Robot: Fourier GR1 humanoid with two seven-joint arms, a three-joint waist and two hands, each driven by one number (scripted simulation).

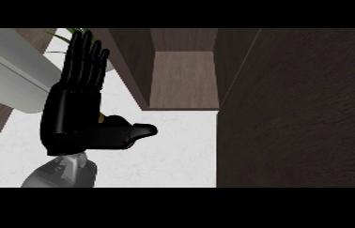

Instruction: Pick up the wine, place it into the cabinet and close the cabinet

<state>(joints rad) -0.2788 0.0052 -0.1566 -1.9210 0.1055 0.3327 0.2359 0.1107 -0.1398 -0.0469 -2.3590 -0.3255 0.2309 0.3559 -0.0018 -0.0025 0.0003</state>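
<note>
My left hand (73, 114) fills the left side of the head view, fingers straight and pointing up, thumb sticking out to the right over the white counter (173, 152). It is open and nothing shows in it. The dark wooden cabinet (184, 77) stands open ahead at the centre, its inside shelf bare. Its open door (291, 110) is a large dark panel covering the right side. The wine bottle is mostly hidden; only a bit of its gold neck and black body peeks out behind the base of the thumb. My right hand does not show.
A pale grey rounded container (21, 77) sits at the far left, with green leaves (69, 34) behind the fingertips. The cabinet's left wall (132, 67) stands just right of my fingers.
</note>
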